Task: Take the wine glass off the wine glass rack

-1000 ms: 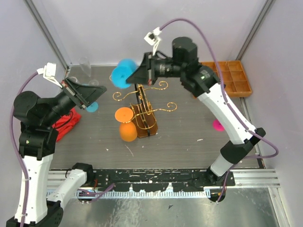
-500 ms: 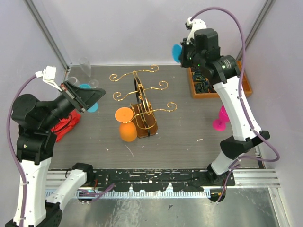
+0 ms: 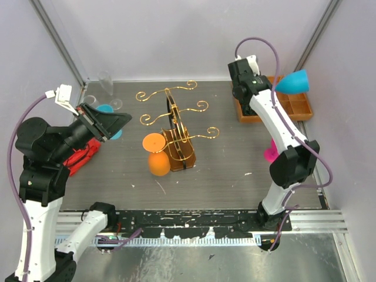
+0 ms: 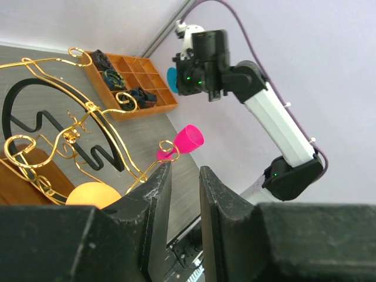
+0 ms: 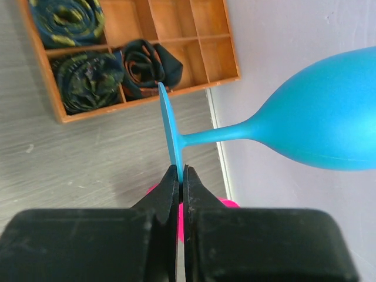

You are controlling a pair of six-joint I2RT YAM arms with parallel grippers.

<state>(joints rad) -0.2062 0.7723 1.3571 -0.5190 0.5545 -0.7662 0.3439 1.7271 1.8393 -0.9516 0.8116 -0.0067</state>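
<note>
Over a grey table (image 3: pixel 235 170), top view: the blue glass (image 3: pixel 292 82) hung at upper right, well clear of the rack (image 3: pixel 173 126) at centre. Left wrist: the left gripper (image 4: pixel 184 176) stood narrowly parted and empty, seemingly idle. Right wrist: the right gripper (image 5: pixel 180 175) pinched the glass's foot, bowl sideways, probably for carrying off.

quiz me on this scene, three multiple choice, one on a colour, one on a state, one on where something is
1. The wine glass in the right hand is: A orange, B blue, C pink.
2. The right hand is: A open and empty, B shut on the glass's bowl, C shut on the rim of its foot.
3. The pink wine glass is: A on the table, right of the wine glass rack, B hanging on the rack, C in the right hand.

Answers: 1 B, the wrist view shows a blue bowl and stem. 2 C, the jaws pinch the flat blue foot. 3 A, it sits on the table's right side, apart from the rack.
</note>
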